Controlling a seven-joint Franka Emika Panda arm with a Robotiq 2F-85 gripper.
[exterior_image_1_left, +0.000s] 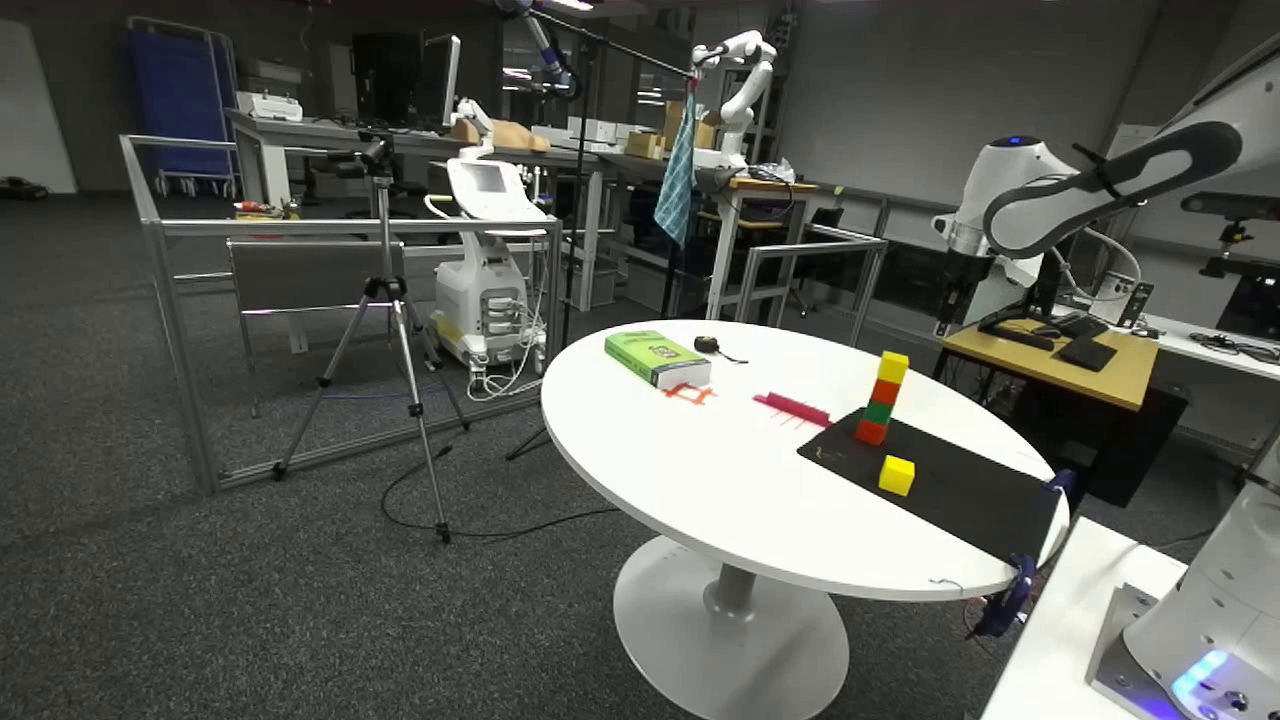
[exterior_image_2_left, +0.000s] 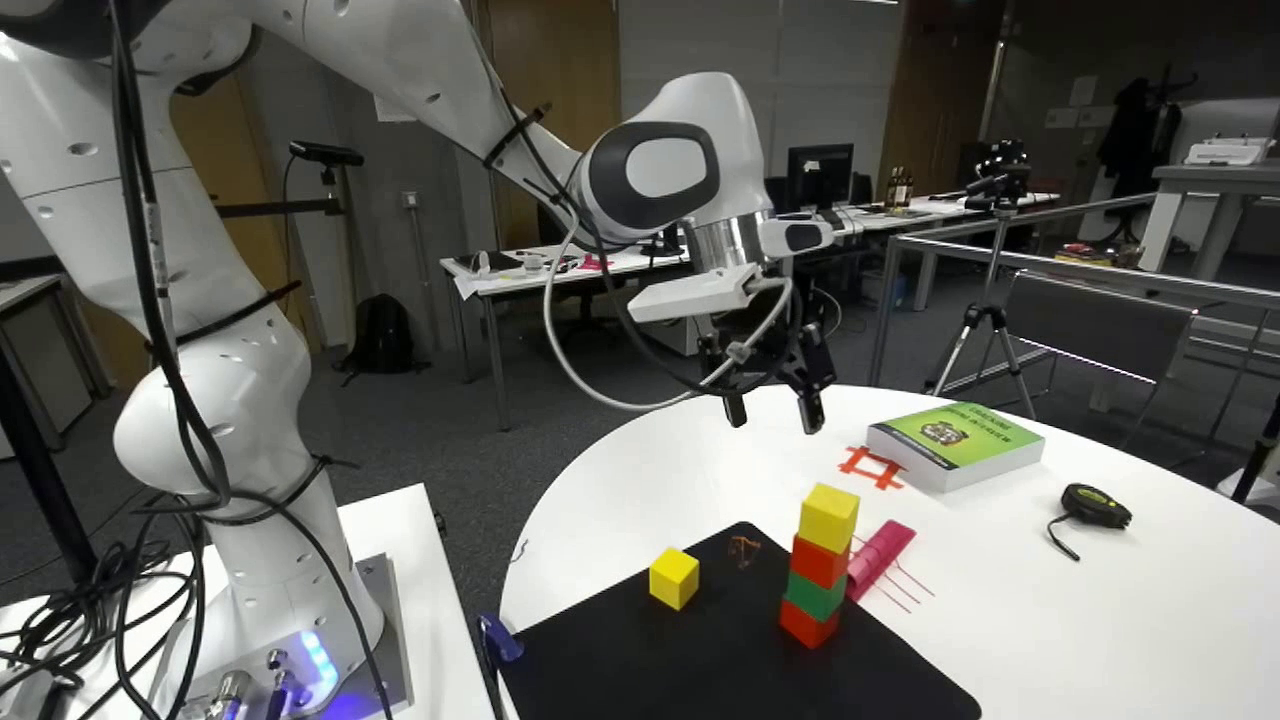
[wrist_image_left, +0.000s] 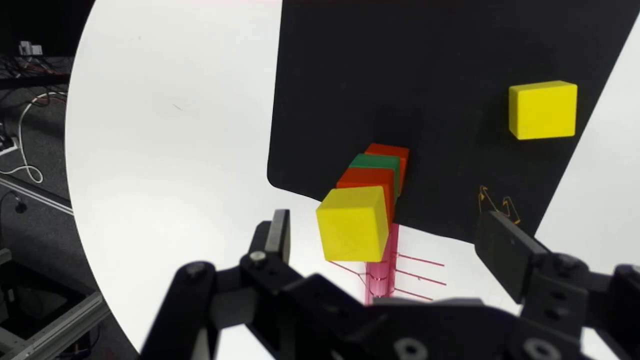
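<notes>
My gripper (exterior_image_2_left: 773, 412) is open and empty, held above the round white table; its fingers are spread wide in the wrist view (wrist_image_left: 384, 230). A stack of cubes stands on the black mat (exterior_image_2_left: 640, 660): a yellow cube (exterior_image_2_left: 828, 515) on top, then a red cube (exterior_image_2_left: 819, 562), a green cube (exterior_image_2_left: 813, 597) and a red cube (exterior_image_2_left: 807, 625) at the bottom. In the wrist view the top yellow cube (wrist_image_left: 352, 225) appears between the fingers, nearer the left one, lower than the gripper and apart from it. A loose yellow cube (exterior_image_2_left: 674, 578) sits on the mat beside the stack.
A pink grooved piece (exterior_image_2_left: 880, 558) lies by the mat edge behind the stack. A green book (exterior_image_2_left: 955, 445), an orange-red square frame (exterior_image_2_left: 872, 467) and a black tape measure (exterior_image_2_left: 1095, 506) lie on the white table (exterior_image_1_left: 680, 470). Blue clamps (exterior_image_1_left: 1010, 598) grip the table edge.
</notes>
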